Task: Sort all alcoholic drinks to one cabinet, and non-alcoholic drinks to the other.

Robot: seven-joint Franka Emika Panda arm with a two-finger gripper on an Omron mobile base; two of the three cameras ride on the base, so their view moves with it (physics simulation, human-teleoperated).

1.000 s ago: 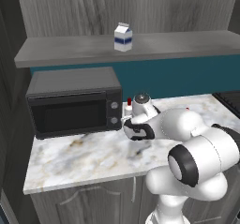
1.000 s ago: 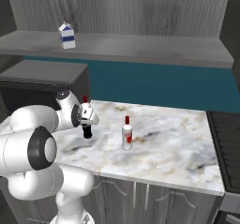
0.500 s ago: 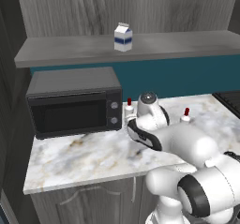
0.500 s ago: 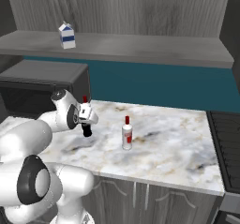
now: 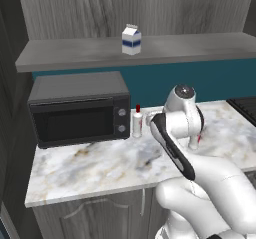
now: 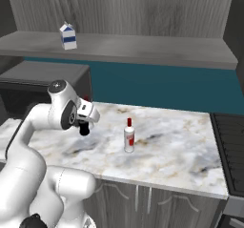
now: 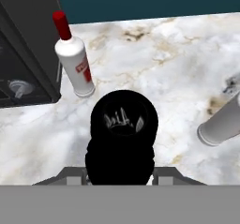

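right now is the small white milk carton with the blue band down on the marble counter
No, the small white milk carton with the blue band stands on the grey shelf above the black microwave.

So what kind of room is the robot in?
It looks like a kitchen. There's a black microwave on a marble counter, a stove at the counter's end, and a milk carton up on the shelf. Drink bottles stand on the counter, like this red-capped one.

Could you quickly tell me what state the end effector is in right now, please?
End effector: closed on the black cola bottle, held above the counter.
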